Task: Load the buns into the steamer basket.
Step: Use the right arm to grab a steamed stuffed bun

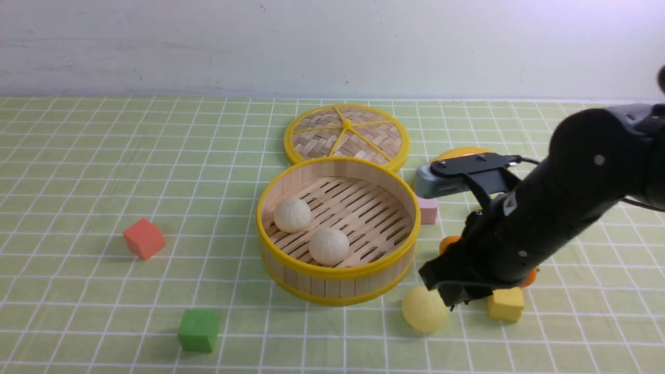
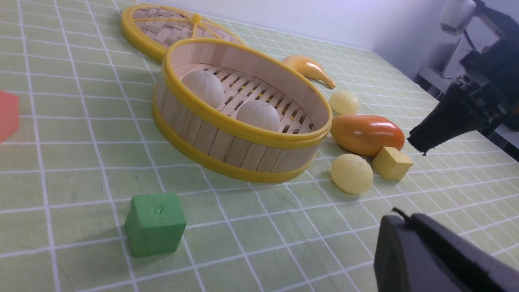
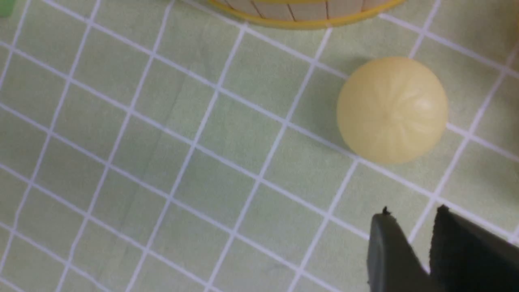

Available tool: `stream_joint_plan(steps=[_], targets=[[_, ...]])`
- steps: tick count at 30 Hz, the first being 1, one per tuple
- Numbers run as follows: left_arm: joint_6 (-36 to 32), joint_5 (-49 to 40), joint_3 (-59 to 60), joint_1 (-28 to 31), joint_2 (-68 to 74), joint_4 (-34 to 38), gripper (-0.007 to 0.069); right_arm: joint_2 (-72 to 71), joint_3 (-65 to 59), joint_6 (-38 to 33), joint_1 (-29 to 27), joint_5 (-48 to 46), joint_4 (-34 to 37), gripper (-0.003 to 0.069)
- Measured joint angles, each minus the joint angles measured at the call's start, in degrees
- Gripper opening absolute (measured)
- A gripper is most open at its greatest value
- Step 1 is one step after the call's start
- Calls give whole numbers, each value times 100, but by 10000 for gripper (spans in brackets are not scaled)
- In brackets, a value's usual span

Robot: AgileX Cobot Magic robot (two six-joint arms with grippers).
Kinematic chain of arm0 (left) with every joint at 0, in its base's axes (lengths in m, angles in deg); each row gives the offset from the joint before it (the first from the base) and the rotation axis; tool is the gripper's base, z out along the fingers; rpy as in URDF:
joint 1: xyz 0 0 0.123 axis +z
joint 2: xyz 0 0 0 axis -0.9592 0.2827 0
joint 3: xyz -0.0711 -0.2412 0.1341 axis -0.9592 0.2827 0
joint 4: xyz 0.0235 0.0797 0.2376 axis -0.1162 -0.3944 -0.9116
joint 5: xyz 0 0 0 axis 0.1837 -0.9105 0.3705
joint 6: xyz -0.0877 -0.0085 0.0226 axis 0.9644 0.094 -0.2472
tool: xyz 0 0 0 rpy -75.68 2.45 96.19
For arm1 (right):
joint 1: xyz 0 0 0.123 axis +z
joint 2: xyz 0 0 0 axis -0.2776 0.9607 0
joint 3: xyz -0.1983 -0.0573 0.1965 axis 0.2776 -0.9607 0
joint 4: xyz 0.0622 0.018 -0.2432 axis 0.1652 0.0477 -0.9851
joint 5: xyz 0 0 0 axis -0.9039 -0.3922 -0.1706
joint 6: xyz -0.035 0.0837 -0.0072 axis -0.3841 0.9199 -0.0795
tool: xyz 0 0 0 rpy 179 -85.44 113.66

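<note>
The basket [image 1: 337, 274] holds two white buns [image 1: 292, 214]; the right claw [image 3: 413, 213], jaws slightly apart and empty, hovers just beside a yellow bun [image 1: 424, 309] on the cloth near the basket; another yellow bun [image 2: 344, 101] lies beyond the mango [image 2: 367, 134]. The left claw [image 2: 405, 231] is closed.

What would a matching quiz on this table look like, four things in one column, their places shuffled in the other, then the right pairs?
1 green block
2 woven lid
3 off-white buns
4 yellow block

A inside the steamer basket
B next to the orange mango
C lying flat behind the steamer basket
D in front of the steamer basket, toward the robot's left

Pairs: 1-D, 2-C, 3-A, 4-B
</note>
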Motion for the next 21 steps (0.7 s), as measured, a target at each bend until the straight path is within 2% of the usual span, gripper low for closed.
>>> stream_joint_plan(steps=[4,7,15,21], targets=[[2,0,0,0,0,0,-13,475,177,10,37,134,14,314],[7,0,0,0,0,0,-13,712,192,12,45,334,-4,339],[14,0,0,0,0,0,-11,977,197,17,45,834,-42,311],[14,0,0,0,0,0,-6,1255,204,17,48,945,-111,262]])
